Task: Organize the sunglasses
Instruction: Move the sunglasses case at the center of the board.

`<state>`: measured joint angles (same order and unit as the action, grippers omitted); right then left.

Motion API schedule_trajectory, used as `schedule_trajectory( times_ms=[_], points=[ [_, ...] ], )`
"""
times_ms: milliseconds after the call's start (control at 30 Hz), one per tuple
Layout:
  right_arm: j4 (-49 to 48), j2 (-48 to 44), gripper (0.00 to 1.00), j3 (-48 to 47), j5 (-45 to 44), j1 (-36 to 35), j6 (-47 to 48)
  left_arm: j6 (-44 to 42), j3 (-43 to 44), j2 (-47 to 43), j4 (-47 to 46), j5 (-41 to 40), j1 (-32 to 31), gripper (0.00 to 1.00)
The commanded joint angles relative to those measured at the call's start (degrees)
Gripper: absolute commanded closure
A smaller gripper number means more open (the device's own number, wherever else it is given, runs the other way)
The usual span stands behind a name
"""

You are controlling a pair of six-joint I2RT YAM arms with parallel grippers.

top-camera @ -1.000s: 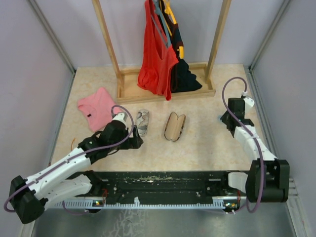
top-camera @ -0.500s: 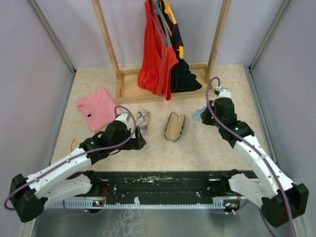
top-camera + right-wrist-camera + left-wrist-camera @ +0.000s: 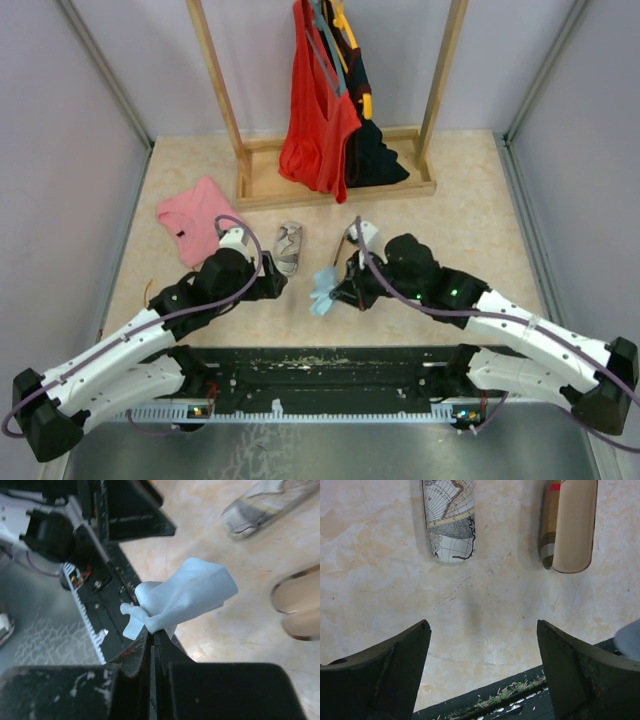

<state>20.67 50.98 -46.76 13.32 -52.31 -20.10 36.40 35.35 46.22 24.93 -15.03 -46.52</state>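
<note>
While my left fingers point(image 3: 385, 675) hang spread over the table point(image 3: 485, 610), my right fingers point(image 3: 172, 657), pinching the cloth point(image 3: 185, 597), have swung across beside the open case point(image 3: 572, 525); the sunglasses point(image 3: 151, 291), seemingly that red sliver well behind my left fingers, still need packing.

A robot lab test cell: grey walls point(image 3: 60, 150) box in a tabletop point(image 3: 450, 210) with a mounting rail point(image 3: 330, 365).

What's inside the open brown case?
The near end of the brown case shows only bare tan lining, nothing in it. Its far end runs out of the left wrist view, and from above the right arm covers it.
</note>
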Motion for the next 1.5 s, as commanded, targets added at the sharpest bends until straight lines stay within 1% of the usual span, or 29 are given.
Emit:
schedule_trajectory(
  times_ms=[0, 67, 167, 233, 300, 367, 500, 567, 633, 733, 1000, 1233, 1467],
  points=[
    [-6.9, 3.7, 1.0, 3.7, 3.6, -5.9, -1.4, 0.9, -0.7, -0.5, -0.3, -1.7, -0.1, 0.09],
    [-7.5, 5.1, 1.0, 5.1, -1.6, -7.3, -4.2, 1.1, -0.9, -0.1, -0.1, -1.7, 0.0, 0.09],
    [-5.9, 6.4, 1.0, 6.8, -13.8, -7.5, -11.7, 1.4, -1.3, 0.0, -0.1, -1.6, 0.0, 0.09],
    [-5.7, 6.7, 1.0, 8.2, -20.0, -7.5, -16.4, 1.7, -1.7, 0.2, -0.5, -1.5, -0.1, 0.09],
    [-5.8, 7.0, 1.0, 9.7, -24.2, -7.5, -21.2, 2.1, -2.0, 0.3, -0.8, -1.0, -0.1, 0.09],
    [-6.6, 8.3, 1.0, 10.5, -25.3, -7.5, -23.7, 2.4, -1.9, 0.7, -0.9, -0.4, 0.0, 0.09],
    [-5.2, 14.4, 1.0, 9.0, -25.1, -7.4, -26.6, 2.9, -1.8, 1.5, -1.1, 0.7, -0.1, 0.09],
    [-2.9, 16.8, 1.0, 7.9, -27.0, -7.4, -28.5, 3.1, -1.8, 1.8, -1.2, 1.0, -0.1, 0.09],
    [-0.5, 18.5, 1.0, 7.0, -31.1, -7.3, -30.4, 3.2, -1.8, 1.8, -1.2, 1.2, -0.1, 0.09],
    [-2.3, 20.2, 1.0, 7.5, -31.3, -5.0, -31.5, 3.2, -1.9, 1.8, -1.3, 1.3, -0.1, 0.09],
    [-10.8, 25.1, 1.0, 8.4, -29.9, 0.4, -29.9, 3.2, -1.7, 1.6, -0.7, 1.2, -0.1, 0.09],
    [-12.5, 30.9, 1.0, 4.9, -32.2, 2.8, -27.0, 3.0, -1.1, 1.5, 0.2, 1.0, -0.1, 0.09],
    [-14.7, 34.3, 1.0, 1.4, -33.1, 6.0, -24.1, 2.9, -0.7, 1.9, 0.2, 1.2, -0.1, 0.09]
  ],
)
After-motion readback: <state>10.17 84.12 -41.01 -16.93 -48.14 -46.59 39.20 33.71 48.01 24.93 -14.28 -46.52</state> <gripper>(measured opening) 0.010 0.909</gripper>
